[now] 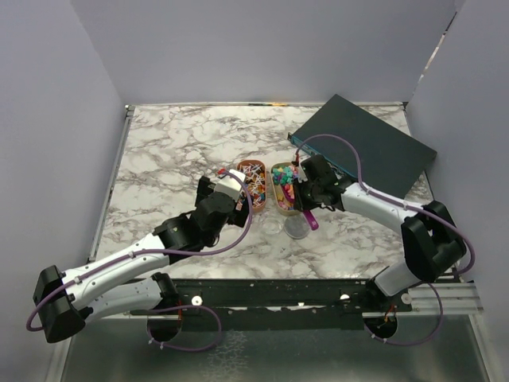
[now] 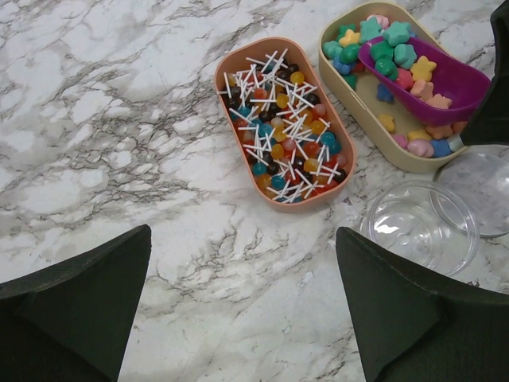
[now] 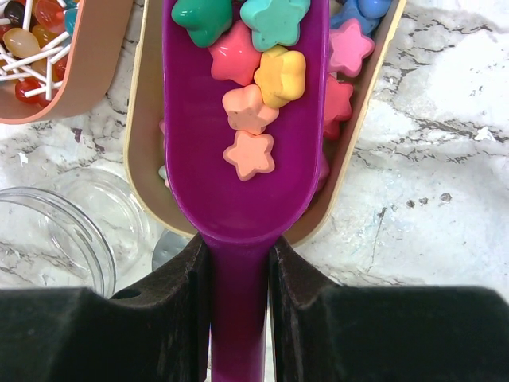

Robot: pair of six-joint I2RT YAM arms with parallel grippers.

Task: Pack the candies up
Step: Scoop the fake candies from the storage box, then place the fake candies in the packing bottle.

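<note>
The candies [image 2: 374, 52] are small star and flower shapes in pink, yellow, green, blue and orange, lying in a beige oval tray [image 2: 358, 119]. My right gripper [image 3: 238, 263] is shut on the handle of a purple scoop [image 3: 238, 207]. It holds the scoop dipped into that tray, with several candies [image 3: 254, 79] in the bowl. A clear empty jar [image 2: 417, 227] stands just in front of the tray, its lid [image 2: 485, 191] beside it. My left gripper [image 2: 242, 232] is open and empty above bare marble, short of the trays.
An orange oval tray [image 2: 227, 87] of small lollipops with white sticks lies left of the beige tray. A dark flat box [image 1: 374, 151] lies at the back right. Grey walls stand round the marble table [image 1: 175, 151].
</note>
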